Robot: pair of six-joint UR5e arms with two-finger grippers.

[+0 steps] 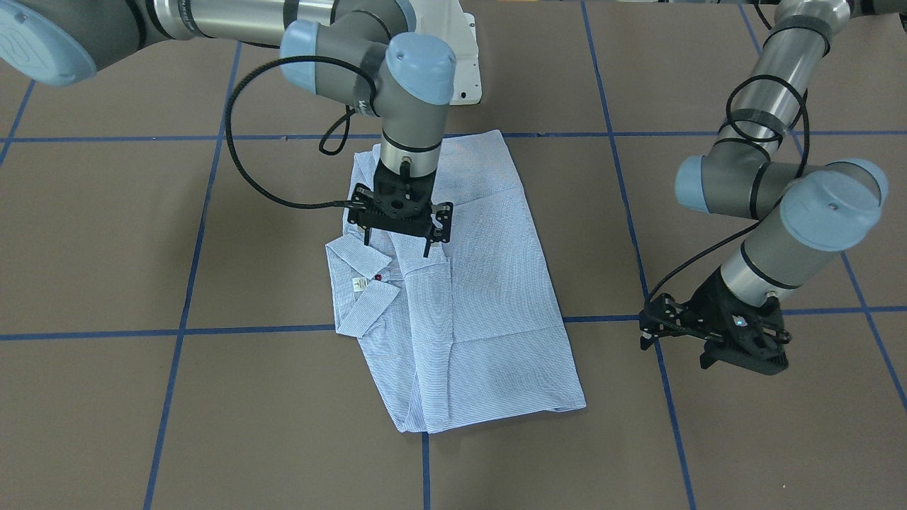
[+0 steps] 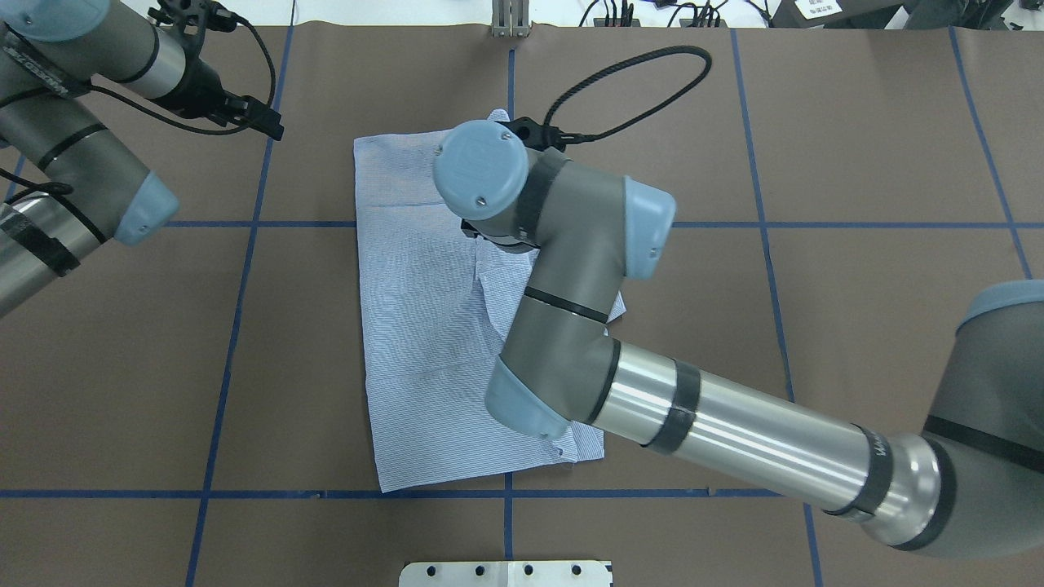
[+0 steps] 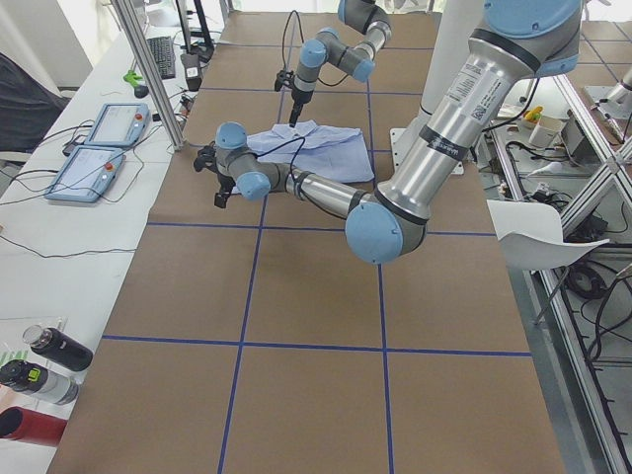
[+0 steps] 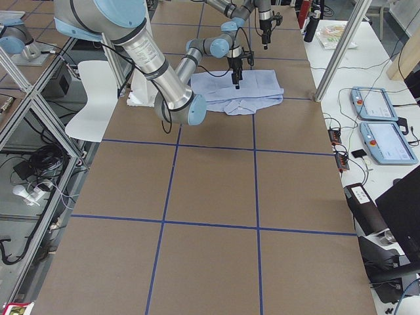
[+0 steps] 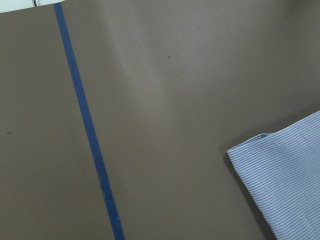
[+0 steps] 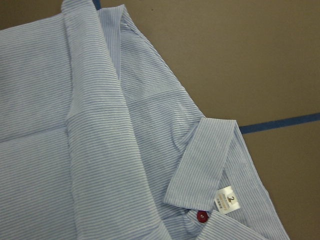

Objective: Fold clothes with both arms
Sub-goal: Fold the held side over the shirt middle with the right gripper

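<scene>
The light blue striped shirt point(image 1: 468, 297) lies folded into a long rectangle on the brown table, sleeves tucked in. Its collar point(image 1: 354, 287), white neck label point(image 6: 226, 199) and a red button point(image 6: 202, 216) point to the robot's right. My right gripper point(image 1: 397, 246) hangs open just above the shirt beside the collar; in the overhead view its own wrist hides it. My left gripper point(image 1: 677, 350) is open and empty, off the shirt point(image 2: 424, 310) over bare table. The left wrist view shows only one corner of the shirt point(image 5: 285, 175).
Blue tape lines point(image 1: 453, 322) grid the brown table. The white pedestal base point(image 1: 464, 64) stands behind the shirt. Two teach pendants point(image 3: 99, 148) and bottles point(image 3: 39, 365) lie on the side bench. A white plate point(image 2: 506, 573) sits at the near table edge.
</scene>
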